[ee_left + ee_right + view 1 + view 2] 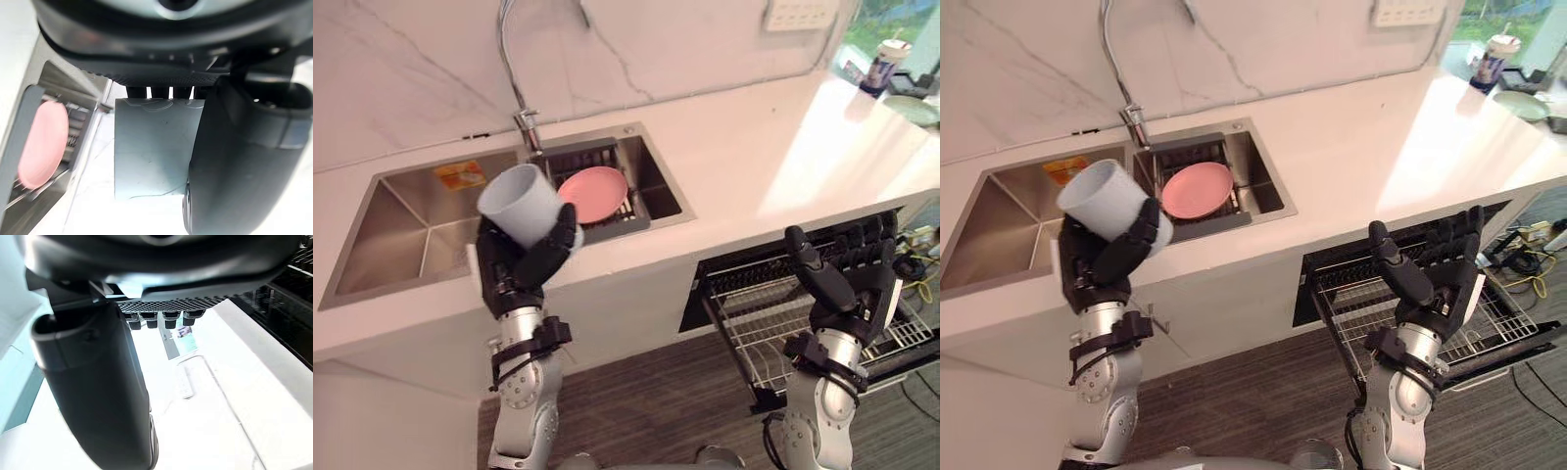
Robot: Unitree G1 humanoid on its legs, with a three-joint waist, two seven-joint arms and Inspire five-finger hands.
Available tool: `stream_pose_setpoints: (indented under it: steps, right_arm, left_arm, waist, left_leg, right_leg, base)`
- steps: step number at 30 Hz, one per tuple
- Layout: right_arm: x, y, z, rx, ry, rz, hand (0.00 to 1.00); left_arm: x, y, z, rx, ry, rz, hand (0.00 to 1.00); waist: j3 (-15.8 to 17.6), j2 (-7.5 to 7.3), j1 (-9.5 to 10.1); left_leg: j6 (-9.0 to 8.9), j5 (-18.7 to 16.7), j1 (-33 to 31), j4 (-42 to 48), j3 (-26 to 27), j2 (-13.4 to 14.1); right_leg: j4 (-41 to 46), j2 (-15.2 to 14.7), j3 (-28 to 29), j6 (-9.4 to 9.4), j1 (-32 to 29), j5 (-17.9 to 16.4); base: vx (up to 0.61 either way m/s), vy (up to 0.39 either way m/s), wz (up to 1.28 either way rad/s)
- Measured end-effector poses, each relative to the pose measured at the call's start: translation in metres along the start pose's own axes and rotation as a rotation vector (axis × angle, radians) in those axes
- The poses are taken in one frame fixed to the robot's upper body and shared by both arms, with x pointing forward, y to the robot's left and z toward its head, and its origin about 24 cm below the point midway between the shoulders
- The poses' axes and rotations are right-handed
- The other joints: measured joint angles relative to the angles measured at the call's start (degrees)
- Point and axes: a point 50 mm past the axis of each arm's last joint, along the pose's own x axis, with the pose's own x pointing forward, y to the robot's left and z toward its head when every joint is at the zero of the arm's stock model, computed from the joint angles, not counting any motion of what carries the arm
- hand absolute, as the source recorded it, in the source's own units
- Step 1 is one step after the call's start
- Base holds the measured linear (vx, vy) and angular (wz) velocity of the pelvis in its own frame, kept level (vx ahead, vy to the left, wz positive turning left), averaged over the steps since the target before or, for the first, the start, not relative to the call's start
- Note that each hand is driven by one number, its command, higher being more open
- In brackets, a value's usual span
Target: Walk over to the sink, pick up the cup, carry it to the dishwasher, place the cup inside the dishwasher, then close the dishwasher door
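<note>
My left hand [516, 272] was wrapped around the pale blue cup [521, 204], thumb across its side and fingers behind it, so the cup was off the counter and tilted, its open mouth turned up and toward the left. In the left wrist view the cup's wall sat between the thumb and the row of fingers. The hand held it above the front edge of the steel sink [401, 225], near the divide between the two basins. Just beyond, a pink plate [594, 193] lay on a dark drain rack [625, 224] in the smaller right basin, under the curved faucet [512, 59]. The white counter [754, 157] ran off to the right, where a lidded drink cup [885, 63] stood at the far corner. My right hand [852, 286] was raised with fingers straight and spread, holding nothing, in front of the open dishwasher [736, 276], whose wire rack [759, 328] was pulled out below the counter.
</note>
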Motion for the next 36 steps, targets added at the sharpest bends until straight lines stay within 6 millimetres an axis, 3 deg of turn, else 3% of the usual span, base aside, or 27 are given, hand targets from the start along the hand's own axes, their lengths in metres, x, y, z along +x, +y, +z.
stream_pose_setpoints:
  steps: [1, 2, 3, 4, 5, 6, 7, 8, 11, 14, 18, 21, 24, 25, 27, 28, 30, 33, 36]
  right_arm:
    - [-0.002, -0.001, 0.001, -0.002, 0.002, -0.003, 1.00]
    - [-0.003, -0.004, 0.003, -0.001, -0.005, -0.019, 1.00]
    - [-0.004, -0.005, 0.005, -0.003, -0.014, -0.027, 1.00]
    - [-0.003, -0.007, 0.007, -0.006, -0.028, -0.033, 1.00]
    - [-0.003, -0.006, 0.007, -0.005, -0.025, -0.028, 1.00]
    - [-0.004, -0.006, 0.006, -0.008, -0.022, -0.022, 1.00]
    - [-0.006, -0.005, 0.005, -0.010, -0.009, -0.010, 1.00]
    - [-0.006, -0.003, 0.004, -0.011, -0.004, 0.008, 1.00]
    - [-0.004, 0.000, 0.010, -0.003, -0.034, 0.032, 1.00]
    - [-0.001, 0.007, 0.009, 0.050, -0.033, 0.083, 1.00]
    - [-0.003, 0.011, 0.008, 0.075, -0.021, 0.131, 1.00]
    - [-0.004, 0.014, 0.005, 0.081, -0.008, 0.150, 1.00]
    - [-0.006, 0.013, -0.002, 0.095, 0.019, 0.159, 1.00]
    - [-0.007, 0.014, -0.006, 0.122, 0.041, 0.174, 1.00]
    - [-0.008, 0.022, -0.010, 0.152, 0.065, 0.239, 1.00]
    - [-0.009, 0.028, -0.014, 0.189, 0.089, 0.289, 1.00]
    - [-0.009, 0.033, -0.015, 0.216, 0.112, 0.370, 1.00]
    - [-0.010, 0.040, -0.017, 0.235, 0.147, 0.460, 1.00]
    - [-0.012, 0.046, -0.016, 0.252, 0.144, 0.506, 1.00]
  left_arm:
    - [-0.001, 0.012, 0.001, 0.025, -0.002, 0.047, 0.00]
    - [-0.002, 0.015, 0.001, 0.034, 0.000, 0.051, 0.00]
    - [-0.002, 0.015, 0.001, 0.035, 0.003, 0.047, 0.00]
    - [-0.004, 0.012, 0.001, 0.031, 0.005, 0.019, 0.00]
    - [-0.005, 0.011, 0.003, 0.028, 0.002, 0.005, 0.00]
    - [-0.005, 0.010, 0.004, 0.026, -0.002, -0.003, 0.00]
    - [-0.007, 0.011, 0.005, 0.028, -0.003, -0.010, 0.00]
    - [-0.007, 0.012, 0.005, 0.031, 0.000, -0.009, 0.00]
    - [-0.002, 0.000, 0.006, 0.006, -0.011, -0.077, 0.00]
    - [-0.006, -0.004, 0.003, -0.004, 0.011, -0.107, 0.00]
    - [-0.011, -0.012, 0.007, -0.034, 0.010, -0.146, 0.00]
    - [-0.014, -0.019, 0.008, -0.052, 0.015, -0.178, 0.00]
    - [-0.013, -0.017, 0.008, -0.044, 0.015, -0.156, 0.00]
    - [-0.011, -0.013, 0.010, -0.034, 0.006, -0.133, 0.00]
    - [-0.006, -0.005, 0.013, -0.009, -0.016, -0.096, 0.00]
    - [-0.004, 0.001, 0.015, 0.011, -0.030, -0.080, 0.00]
    - [-0.004, 0.002, 0.015, 0.006, -0.030, -0.074, 0.00]
    - [-0.007, -0.006, 0.012, -0.018, -0.015, -0.114, 0.00]
    - [-0.006, -0.009, 0.012, -0.021, -0.014, -0.138, 0.00]
  waist:
    - [0.69, 0.01, 0.10]
    - [0.71, -0.03, 0.13]
    - [0.75, -0.09, 0.06]
    - [0.88, -0.28, 0.01]
    - [0.89, -0.29, 0.03]
    - [0.82, -0.18, 0.03]
    - [0.29, 0.66, 0.23]
    - [-0.13, 0.50, -0.01]
    - [-0.22, -0.29, -1.27]
    - [-0.19, -0.42, -1.14]
    - [-0.52, -0.61, -0.37]
    - [-0.74, -0.46, -0.22]
    - [-0.38, -1.27, -0.69]
    - [-0.74, -1.55, -0.99]
    - [-0.78, -2.39, -1.12]
    - [-0.74, -3.60, -1.00]
    - [-0.94, -3.40, 0.24]
    - [-1.10, -3.26, 0.29]
    - [-1.17, -3.32, -0.03]
  left_leg:
    - [-1.16, 0.83, -2.14, 4.56, -3.98, 0.02]
    - [-2.92, -1.73, -2.33, 1.14, -4.71, -1.93]
    - [-3.07, -2.85, -2.54, -2.19, -5.05, -3.22]
    - [-3.27, -3.26, -3.36, -11.44, -6.40, -6.74]
    - [-3.73, -2.73, -3.67, -17.16, -7.39, -7.89]
    - [-4.20, -1.77, -3.49, -21.00, -7.88, -8.18]
    - [-5.38, 4.29, -2.15, -24.34, -8.11, -8.81]
    - [-5.05, 6.85, -0.98, -25.01, -7.09, -9.90]
    - [-3.45, 6.48, -1.66, -25.37, -5.65, -13.16]
    - [-2.94, 6.01, 1.23, -27.95, -4.57, -14.76]
    - [-3.27, 5.79, 4.03, -31.21, -4.04, -14.91]
    - [-3.16, 5.90, 5.56, -33.78, -3.26, -14.56]
    - [-2.52, 6.25, 9.10, -35.94, -2.71, -14.25]
    - [-2.45, 6.22, 9.41, -36.04, -2.64, -13.66]
    - [-2.50, 6.21, 9.40, -36.00, -2.71, -13.46]
    - [-2.90, 6.05, 9.38, -35.56, -2.92, -13.83]
    - [-4.44, 5.54, 8.75, -35.25, -3.04, -13.06]
    - [-5.27, 5.78, 8.12, -35.33, -3.79, -11.40]
    - [-5.66, 5.88, 8.30, -35.49, -3.67, -10.93]
  right_leg:
    - [-0.19, 0.35, 2.03, -0.65, 1.30, -0.36]
    - [-0.17, -0.24, 2.91, -0.61, 1.37, -0.51]
    - [-0.18, -0.77, 3.44, -0.54, 1.33, -0.56]
    - [-0.15, -2.07, 5.50, -0.12, 0.97, -0.82]
    - [-0.09, -2.44, 7.06, 0.29, 0.74, -1.07]
    - [0.09, -2.56, 8.15, 0.92, 0.62, -1.41]
    - [0.35, -2.61, 10.60, 2.31, 0.61, -1.94]
    - [-0.16, -3.37, 12.52, 3.19, 0.90, -1.81]
    - [-3.39, -6.77, 13.03, 5.71, 0.86, -0.29]
    - [-6.61, -8.13, 12.76, 7.23, 3.68, 0.92]
    - [-5.81, -8.10, 11.08, 7.86, 4.13, 1.36]
    - [5.92, -8.28, 10.16, 7.89, -2.48, 1.34]
    - [15.63, -10.08, 7.69, 7.60, -6.23, 2.47]
    - [14.30, -9.83, 6.97, 6.52, -6.64, -0.38]
    - [9.87, -9.18, 6.19, 5.49, -7.50, -0.44]
    - [5.70, -8.32, 5.91, 4.34, -7.58, 3.78]
    - [1.45, -7.07, 4.81, 4.41, -5.57, 3.31]
    - [-4.66, -4.44, 3.04, 3.59, -2.74, 5.39]
    - [-6.94, -3.61, 2.76, 3.35, -1.65, 6.49]
  base:
    - [0.08, 0.003, -0.65]
    - [0.10, 0.040, -0.61]
    - [0.12, 0.093, -0.55]
    - [0.10, 0.107, -0.63]
    - [0.11, 0.131, -0.74]
    - [0.14, 0.147, -0.87]
    - [0.25, 0.198, -0.99]
    - [0.29, 0.201, -0.85]
    - [0.31, 0.166, -0.12]
    - [0.22, 0.064, -0.06]
    - [0.10, -0.017, -0.10]
    - [0.05, 0.043, -0.17]
    - [0.06, 0.034, -0.12]
    - [0.08, -0.021, -0.01]
    - [0.04, -0.076, 0.03]
    - [0.02, -0.142, 0.00]
    - [0.01, -0.142, -0.02]
    - [-0.01, -0.101, 0.06]
    - [-0.01, -0.026, -0.03]
